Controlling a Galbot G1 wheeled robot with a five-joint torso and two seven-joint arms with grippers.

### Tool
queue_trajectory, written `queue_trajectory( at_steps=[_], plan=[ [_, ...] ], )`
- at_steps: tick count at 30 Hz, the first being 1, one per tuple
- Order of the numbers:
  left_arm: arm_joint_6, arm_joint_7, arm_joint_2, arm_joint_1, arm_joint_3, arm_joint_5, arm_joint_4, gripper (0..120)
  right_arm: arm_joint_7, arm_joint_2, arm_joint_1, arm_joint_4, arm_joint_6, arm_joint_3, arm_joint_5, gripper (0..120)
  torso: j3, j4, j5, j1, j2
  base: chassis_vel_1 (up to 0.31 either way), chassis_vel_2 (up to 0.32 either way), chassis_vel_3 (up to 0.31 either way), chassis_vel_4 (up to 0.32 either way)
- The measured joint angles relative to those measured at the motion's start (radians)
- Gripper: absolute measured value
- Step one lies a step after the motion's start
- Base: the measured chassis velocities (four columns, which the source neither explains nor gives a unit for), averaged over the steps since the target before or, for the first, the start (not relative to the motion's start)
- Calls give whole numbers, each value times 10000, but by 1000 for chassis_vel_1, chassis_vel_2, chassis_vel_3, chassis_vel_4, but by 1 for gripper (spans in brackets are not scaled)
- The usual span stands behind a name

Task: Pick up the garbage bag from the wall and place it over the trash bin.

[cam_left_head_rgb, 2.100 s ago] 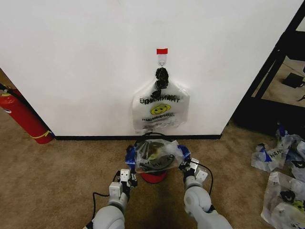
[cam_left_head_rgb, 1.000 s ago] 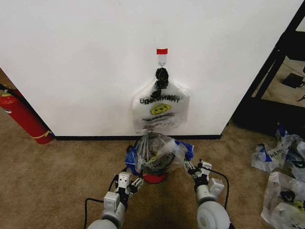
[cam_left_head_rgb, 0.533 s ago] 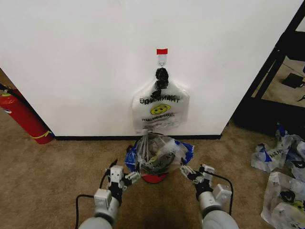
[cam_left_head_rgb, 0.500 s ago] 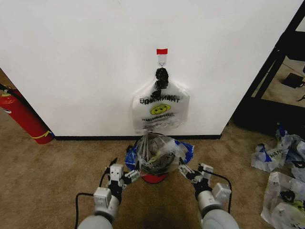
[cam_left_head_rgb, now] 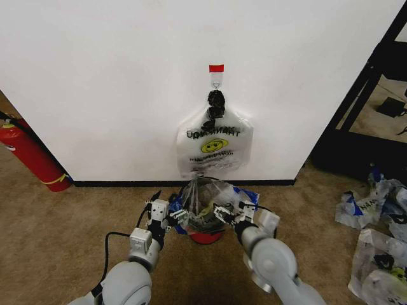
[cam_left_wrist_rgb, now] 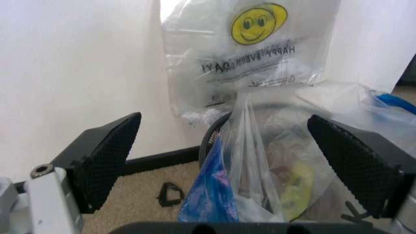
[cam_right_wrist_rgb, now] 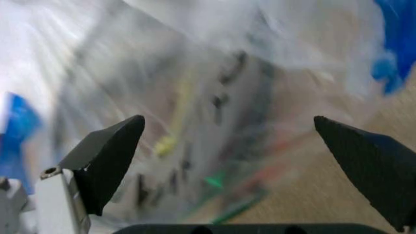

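Note:
The garbage bag (cam_left_head_rgb: 213, 198), see-through with blue patches, is draped over the trash bin (cam_left_head_rgb: 205, 237), a black mesh bin with a red base, standing at the foot of the wall (cam_left_head_rgb: 114, 76). My left gripper (cam_left_head_rgb: 168, 211) is open just left of the bag. My right gripper (cam_left_head_rgb: 232, 213) is open at the bag's front right, very close to the plastic. In the left wrist view the bag (cam_left_wrist_rgb: 260, 165) and the bin's rim (cam_left_wrist_rgb: 217, 132) lie ahead, between the open fingers (cam_left_wrist_rgb: 104, 156). In the right wrist view the blurred bag (cam_right_wrist_rgb: 215, 97) lies close in front of the spread fingers (cam_right_wrist_rgb: 107, 156).
A white smiley bag (cam_left_head_rgb: 214, 146) with a black knot hangs from the red-topped hook (cam_left_head_rgb: 216, 68) directly above the bin. A red fire extinguisher (cam_left_head_rgb: 32, 155) leans at the left. Several loose bags (cam_left_head_rgb: 375, 210) lie on the carpet at right, beside a black frame (cam_left_head_rgb: 365, 82).
Both grippers let go of the bag's sides, pulled back, then came forward again. The right gripper swung inward to the bag's front; the left moved up beside the bag.

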Motion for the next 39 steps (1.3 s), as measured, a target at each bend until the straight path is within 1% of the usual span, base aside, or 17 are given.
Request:
queue_trajectory(
  at_steps=[1, 3, 7, 8, 9, 11, 13, 15, 17, 18, 23, 24, 25, 26, 29, 33, 39],
  plan=[
    [0, 20, -31, -139, 70, -70, 130, 100, 435, 56, 23, -67, -221, -19, 204, 97, 0, -1, -1, 0, 0, 0, 0, 0, 0],
    [-1, 24, -41, -178, 85, -91, 160, 100, 510, 72, 25, -91, -255, -20, 243, 96, 0, -1, -1, 0, 0, 0, 0, 0, 0],
    [-25, 53, -125, -436, 177, -243, 403, 100, 589, 241, 238, -451, -290, -16, 269, 88, -1, -1, -1, 0, 0, 0, 0, 0, 0],
    [-30, 59, -137, -475, 185, -270, 428, 100, 589, 297, 343, -584, -279, -11, 269, 83, 0, 0, -1, 0, 0, 0, 0, 0, 0],
    [-30, 59, -137, -475, 185, -270, 428, 100, 589, 297, 343, -584, -279, -11, 269, 83, 0, 0, -1, 0, 0, 0, 0, 0, 0],
    [-34, 79, -156, -532, 194, -338, 444, 100, 624, 409, 521, -786, -248, 5, 274, 71, -1, 0, 0, 0, 0, 0, 0, 0, 0],
    [-35, 88, -156, -534, 195, -353, 445, 100, 634, 436, 553, -837, -244, 7, 276, 68, -1, 0, 0, 0, 0, 0, 0, 0, 0],
    [-41, 98, -151, -533, 195, -375, 448, 100, 679, 500, 613, -953, -244, 7, 291, 56, -2, -1, 0, 0, 0, 0, 0, 0, 0],
    [-43, 100, -148, -528, 195, -381, 449, 100, 693, 534, 638, -1001, -244, 7, 296, 54, -1, -1, 0, 0, 0, 0, 0, 0, 0],
    [-45, 101, -138, -518, 192, -387, 450, 100, 714, 592, 676, -1069, -244, 7, 296, 48, -1, 0, 0, 0, 0, 0, 0, 0, 0],
    [-45, 98, -123, -473, 165, -391, 391, 100, 826, 641, 684, -1097, -250, -1, 310, 28, -2, -1, 1, 0, 0, 0, 0, 0, 0],
    [-45, 94, -122, -452, 163, -392, 379, 100, 858, 638, 678, -1093, -250, -6, 295, 25, -1, -1, 1, 0, 0, 0, 0, 0, 0],
    [-45, 94, -122, -452, 163, -392, 379, 100, 858, 638, 678, -1093, -250, -6, 295, 25, -1, -1, 1, 0, 0, 0, 0, 0, 0],
    [-43, 86, -123, -427, 161, -391, 366, 100, 870, 627, 673, -1085, -238, -9, 244, 18, -1, -1, 0, 0, 0, 0, 0, 0, 0],
    [-40, 69, -149, -399, 161, -389, 336, 100, 872, 552, 667, -1061, -151, -24, 167, 5, -1, 0, 0, 0, 0, 0, 0, 0, 0],
    [-28, 61, -174, -384, 164, -383, 290, 100, 879, 430, 664, -1027, -125, -34, 188, 1, -1, 1, 4, 0, 0, 0, 0, 0, 0],
    [-15, 56, -162, -323, 169, -374, 192, 100, 842, 248, 545, -796, -18, 4, 233, 1, -1, 0, 0, 0, 0, 0, 0, 0, 0]
  ],
)
